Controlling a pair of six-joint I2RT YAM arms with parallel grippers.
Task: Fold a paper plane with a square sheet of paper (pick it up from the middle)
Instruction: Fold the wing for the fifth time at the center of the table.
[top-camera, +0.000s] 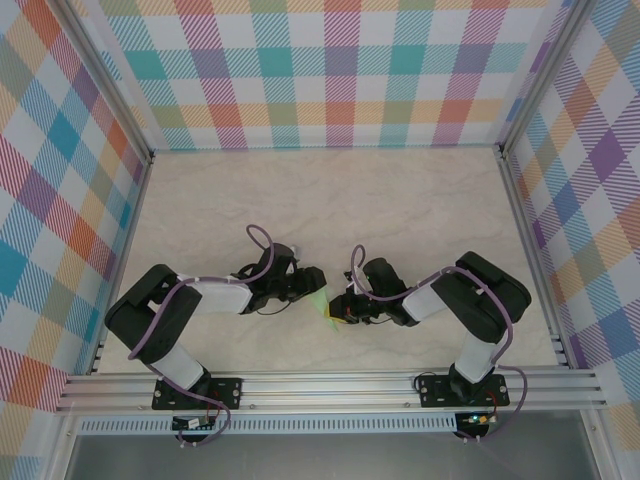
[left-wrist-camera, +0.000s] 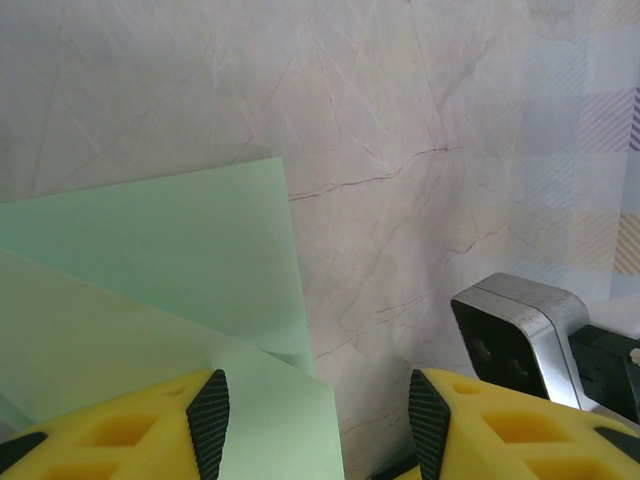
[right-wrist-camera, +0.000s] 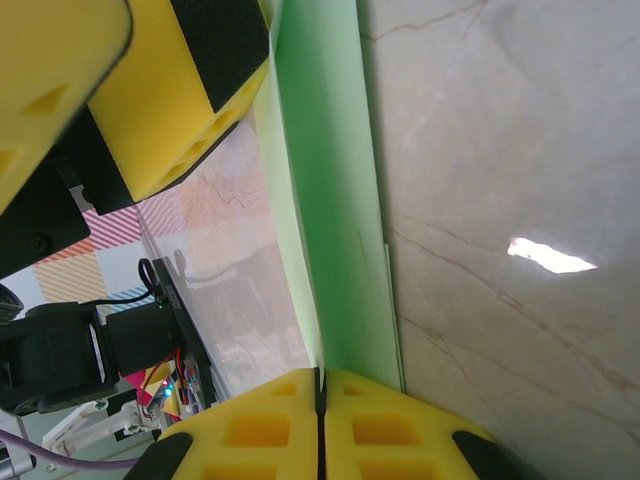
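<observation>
Bright, even light falls from above onto the marbled table (top-camera: 400, 200) — the overhead view is sharp, with only faint, soft shadows on the table beneath the arms. The right wrist view has a white glare patch (right-wrist-camera: 545, 255) on the table, and the yellow finger (right-wrist-camera: 50, 100) above the table is blurred. Beyond the table the checked wall (left-wrist-camera: 600, 120) looks washed out and hazy.

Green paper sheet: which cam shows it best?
Left wrist: the green paper sheet lies broadside, overlapping layers visible. Right wrist sees it edge-on, pinched in the right tool. Top external: a tiny sliver.
</observation>
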